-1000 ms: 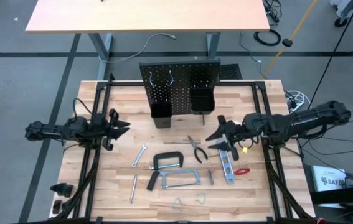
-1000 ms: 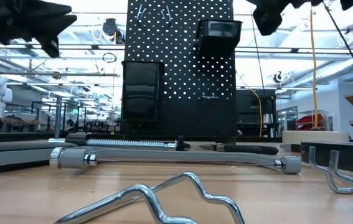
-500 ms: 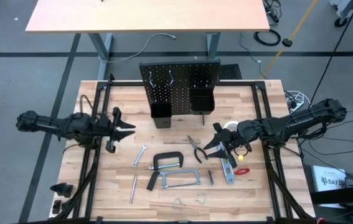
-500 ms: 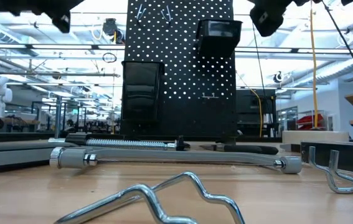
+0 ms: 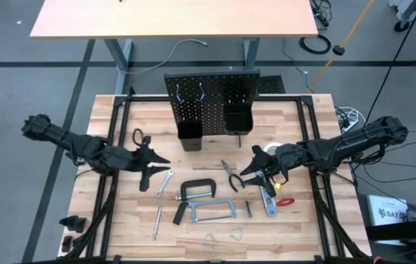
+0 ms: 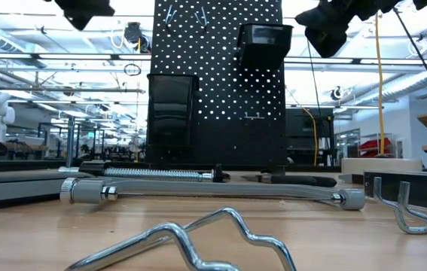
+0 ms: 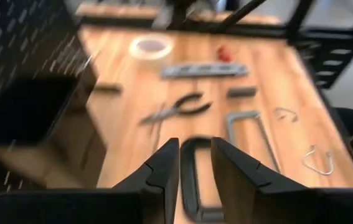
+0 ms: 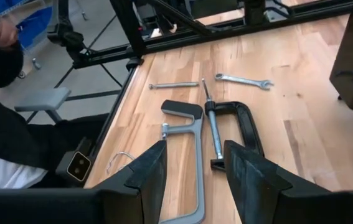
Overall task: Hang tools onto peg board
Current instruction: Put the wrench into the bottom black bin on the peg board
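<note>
On the wooden surface [image 5: 134,220], in front of the upright peg board [image 5: 211,99], the tools lie flat and unhung: C-clamp [image 5: 199,189], hacksaw [image 5: 211,213], pliers [image 5: 231,176], wrench [image 5: 165,183] and level [image 5: 267,199]. Both claws hang above them empty, fingers partly apart: the left claw [image 5: 156,163] by the wrench, the right claw [image 5: 250,170] over the pliers and level. To grasp well, I'd judge the right claw should drop squarely over the pliers' handles before closing, clear of the level.
</note>
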Available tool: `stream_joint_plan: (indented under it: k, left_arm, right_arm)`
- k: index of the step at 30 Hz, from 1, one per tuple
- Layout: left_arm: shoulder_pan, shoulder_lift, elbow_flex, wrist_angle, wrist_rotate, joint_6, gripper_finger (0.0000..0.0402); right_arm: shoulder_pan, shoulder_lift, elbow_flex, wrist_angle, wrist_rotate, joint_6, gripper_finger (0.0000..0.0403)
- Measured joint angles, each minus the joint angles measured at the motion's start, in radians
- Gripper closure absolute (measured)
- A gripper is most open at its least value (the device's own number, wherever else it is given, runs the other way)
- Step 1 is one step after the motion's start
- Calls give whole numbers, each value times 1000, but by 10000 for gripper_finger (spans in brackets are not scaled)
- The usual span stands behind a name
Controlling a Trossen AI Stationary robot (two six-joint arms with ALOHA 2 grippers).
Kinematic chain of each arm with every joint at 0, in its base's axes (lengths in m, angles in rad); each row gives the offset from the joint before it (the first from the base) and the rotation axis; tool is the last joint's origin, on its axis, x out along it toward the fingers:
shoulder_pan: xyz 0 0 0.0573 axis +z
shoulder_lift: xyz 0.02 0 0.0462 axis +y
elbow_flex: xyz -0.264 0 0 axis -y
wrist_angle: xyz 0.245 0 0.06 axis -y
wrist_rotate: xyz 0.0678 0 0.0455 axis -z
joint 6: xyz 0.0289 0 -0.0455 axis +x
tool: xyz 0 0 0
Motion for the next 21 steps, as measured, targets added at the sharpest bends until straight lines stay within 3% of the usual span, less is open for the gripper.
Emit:
stream_joint_plan:
  k: [14, 21]
  left_arm:
    - [-73, 184, 348, -672, -9, -517, 304]
    - [-99, 204, 294, -680, 54, -517, 304]
  right_arm:
    - [-2, 0, 0, 2, 0, 28, 250]
    - [0, 0, 0, 4, 79, 74, 250]
